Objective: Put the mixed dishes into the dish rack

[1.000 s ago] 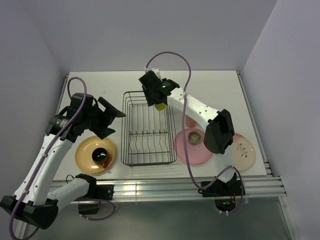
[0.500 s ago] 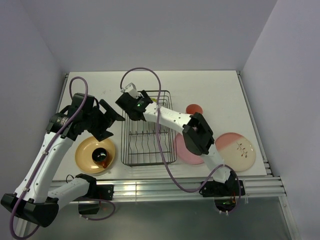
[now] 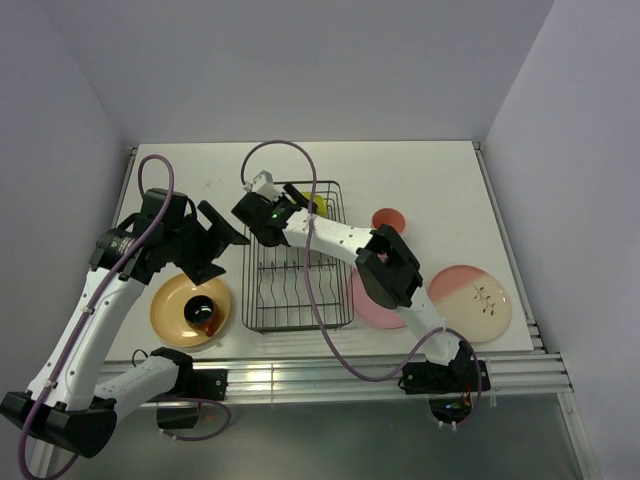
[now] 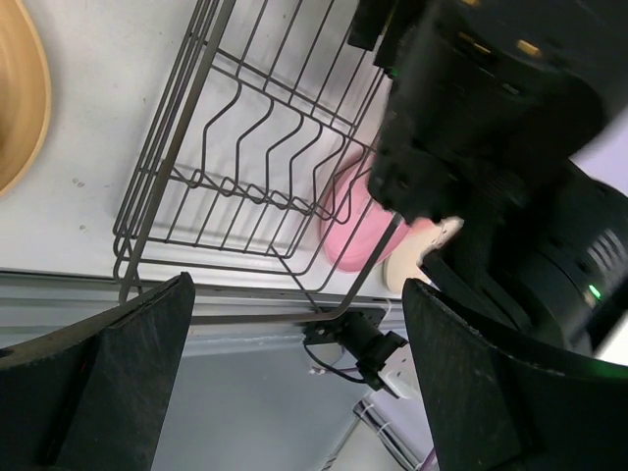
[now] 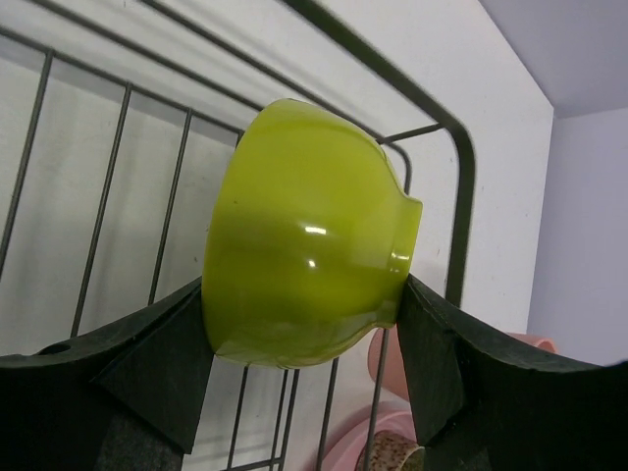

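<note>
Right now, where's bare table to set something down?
Bare: the strip behind the dish rack, and the far right corner past the tumbler. Crowded: yellow-orange plate left of rack, pink plate and pink-and-cream plate right.

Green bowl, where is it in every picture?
Top external: green bowl at the dish rack's far right corner.
Left wrist: not in it.
Right wrist: green bowl in the middle, between the right gripper's fingers.
Shared landmark: the dish rack's black wires.

bright even light, soft shadows, glints on the bowl (image 5: 294, 245).
</note>
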